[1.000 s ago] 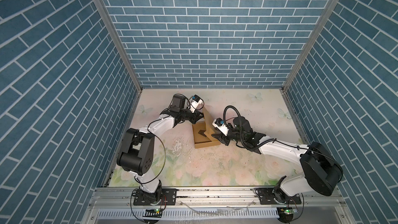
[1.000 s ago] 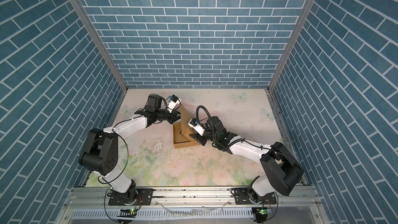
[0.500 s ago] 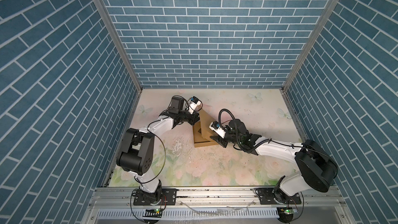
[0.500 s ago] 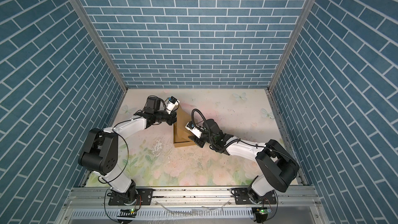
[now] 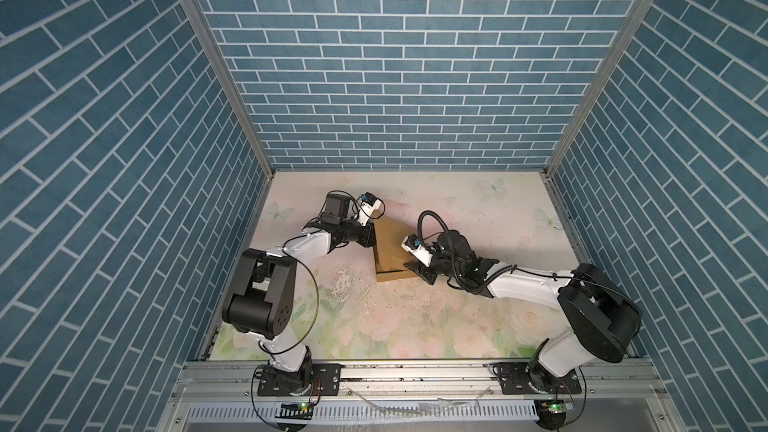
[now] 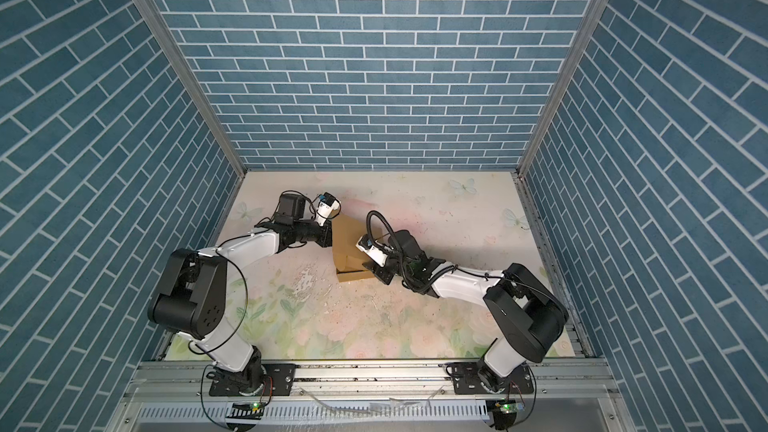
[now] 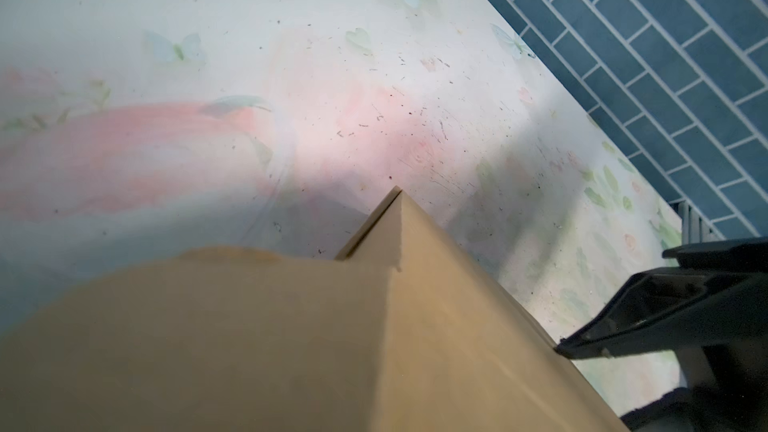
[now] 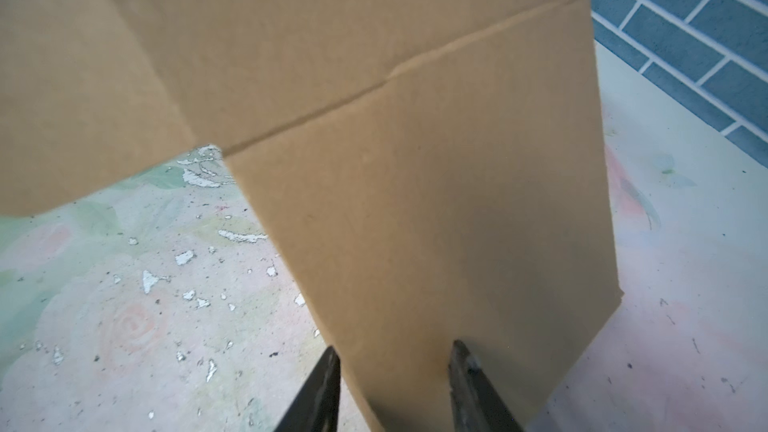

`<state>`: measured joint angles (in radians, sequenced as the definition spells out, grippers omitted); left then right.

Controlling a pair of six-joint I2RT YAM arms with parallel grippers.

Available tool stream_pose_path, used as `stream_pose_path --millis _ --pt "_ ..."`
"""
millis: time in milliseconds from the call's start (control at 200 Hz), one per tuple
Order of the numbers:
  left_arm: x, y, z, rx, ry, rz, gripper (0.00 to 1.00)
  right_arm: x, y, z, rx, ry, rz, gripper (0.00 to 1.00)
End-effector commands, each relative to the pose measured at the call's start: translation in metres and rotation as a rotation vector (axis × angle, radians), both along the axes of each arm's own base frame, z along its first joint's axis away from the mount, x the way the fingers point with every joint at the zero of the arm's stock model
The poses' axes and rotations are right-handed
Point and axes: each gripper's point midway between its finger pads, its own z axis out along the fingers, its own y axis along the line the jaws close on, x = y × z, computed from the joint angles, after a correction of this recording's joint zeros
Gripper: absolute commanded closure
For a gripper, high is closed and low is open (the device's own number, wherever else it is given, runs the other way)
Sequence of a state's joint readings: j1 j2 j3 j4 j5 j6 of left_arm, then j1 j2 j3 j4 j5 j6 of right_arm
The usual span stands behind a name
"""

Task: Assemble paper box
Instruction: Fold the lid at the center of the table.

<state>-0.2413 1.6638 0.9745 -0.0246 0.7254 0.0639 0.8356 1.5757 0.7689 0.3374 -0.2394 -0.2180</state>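
Since a second ago the right gripper [image 8: 395,353] has sunk only a little, and the raised panel of the box [image 5: 390,243] now slopes over its base. We judge the box light, stiff across panels but hinging freely at creases, and apt to skid on the table [image 5: 457,317]; free panel edges look like the best holds. Our right arm reaches low, jaws part shut around the edge of the panel. Beyond those jaws the box sits on the table, between both grippers. Farther still, our left arm bends at the elbow, gripper against the box's opposite edge; cardboard hides its jaws, so we cannot tell how they stand.
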Motion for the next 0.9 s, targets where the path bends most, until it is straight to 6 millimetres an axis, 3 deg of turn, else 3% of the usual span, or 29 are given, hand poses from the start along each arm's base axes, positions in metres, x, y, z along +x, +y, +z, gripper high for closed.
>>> stream_pose_path --millis 0,290,600,895 --pt "-0.004 0.008 0.008 -0.007 -0.02 0.013 0.52 0.008 0.002 -0.004 -0.019 -0.017 -0.013 0.57" --pt "-0.008 0.039 0.007 0.001 -0.019 0.097 0.39 0.009 0.008 -0.011 -0.001 0.004 -0.009 0.57" --pt "-0.014 0.055 0.018 -0.007 0.016 0.124 0.3 0.013 0.015 -0.014 0.001 0.012 0.002 0.57" --pt "-0.039 0.122 0.03 -0.023 0.159 0.335 0.32 0.013 0.017 -0.019 0.005 0.024 0.013 0.57"
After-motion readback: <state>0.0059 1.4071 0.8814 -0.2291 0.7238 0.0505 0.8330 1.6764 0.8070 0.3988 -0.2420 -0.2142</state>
